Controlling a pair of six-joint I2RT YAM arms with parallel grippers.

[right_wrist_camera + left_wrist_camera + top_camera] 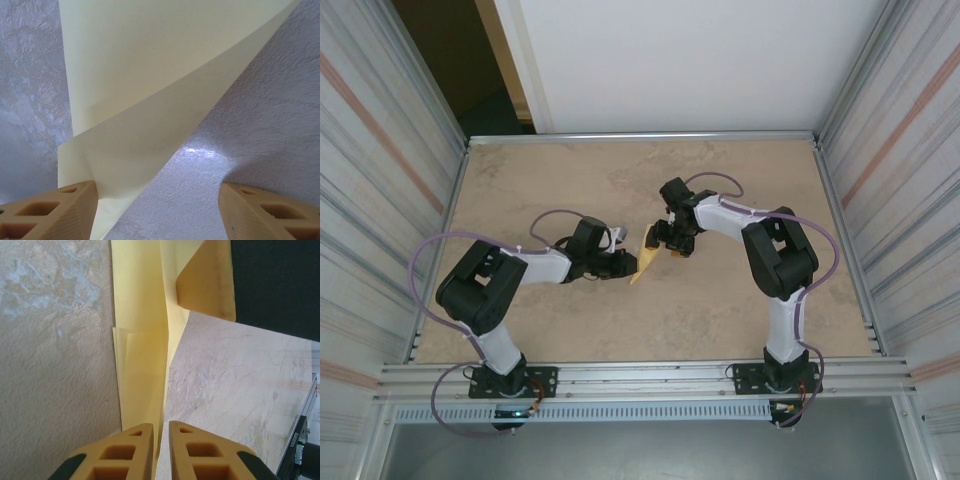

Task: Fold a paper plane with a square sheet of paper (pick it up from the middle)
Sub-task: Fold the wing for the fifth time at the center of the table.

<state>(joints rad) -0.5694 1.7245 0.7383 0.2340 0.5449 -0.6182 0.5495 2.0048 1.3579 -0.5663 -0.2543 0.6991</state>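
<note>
From above, we see the folded paper [643, 262] as a narrow pale yellow sliver at the middle of the table [570, 180], caught between the two arms where they meet. The left gripper [628, 265] sits at its lower left and the right gripper [663, 240] at its upper right. Both are close against the paper, and from this height we cannot make out how either pair of jaws stands, nor how many folds the paper has.

In the left wrist view, the left gripper [161, 426] has its jaws drawn narrow, with the lower edge of the folded paper [142, 340] running down into the slim gap, but it is not yet pinched there. The paper rises away as a long creased strip and is cut off at the top edge. At the upper right an orange finger [207, 285] on a black body overlaps the paper.

In the right wrist view, the right gripper [157, 190] has its jaws wide. The folded paper [150, 75] leans against the finger [50, 210] on the picture's left, well apart from the other one. Its layered flaps run out of frame above, with table [270, 125] showing between the fingers.
</note>
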